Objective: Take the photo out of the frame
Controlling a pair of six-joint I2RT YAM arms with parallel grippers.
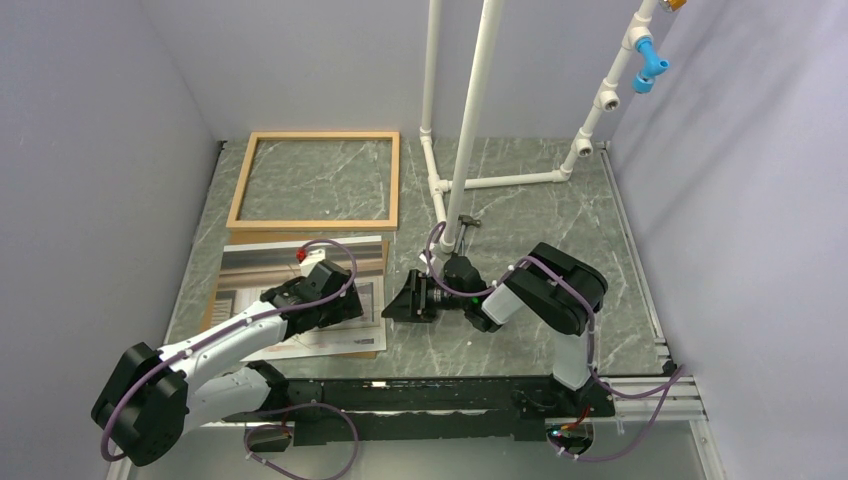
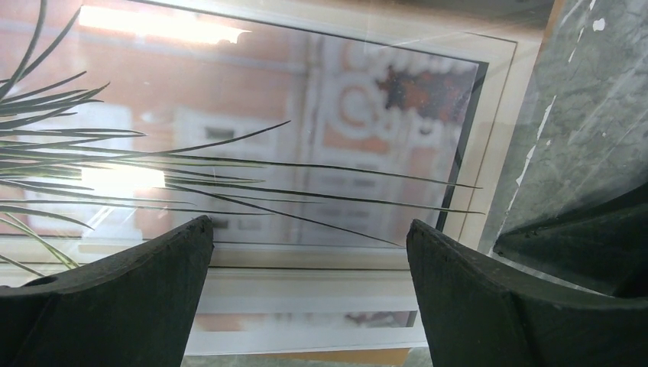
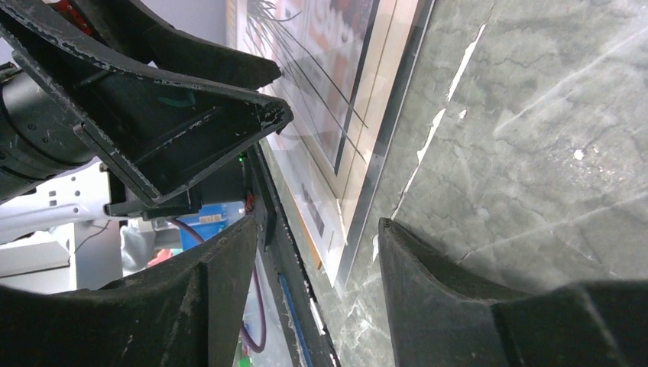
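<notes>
The photo (image 2: 321, 160) is seen lying flat on the left half of the table (image 1: 530, 230), outside the frame (image 1: 312, 223) and just in front of it. Its white border and pale pink panels are shown in the left wrist view, crossed by thin dark grass-like lines. A clear sheet (image 1: 265, 262) is laid over it, and bright reflections are thrown back from that sheet. A brown backing board (image 2: 328, 356) is glimpsed at the near edge of the stack, beneath the print. The frame is left empty, flat on the table at the far left, and the marbled top is seen through its opening. The left gripper (image 2: 309, 256) is held low over the photo, near the stack's right edge, with its two fingers (image 2: 115, 306) spread wide apart and nothing clamped between them. The right gripper (image 3: 317, 252) is placed just beside the right edge of the stack and pointed towards it. Its jaws are parted, narrower than the left pair, and nothing is gripped by them. The edge of the sheet and the print is seen beyond the gap between them, and contact with that edge cannot be told. A stand of white pipes (image 1: 470, 120) is mounted at the back of the table, well apart from the stack.
</notes>
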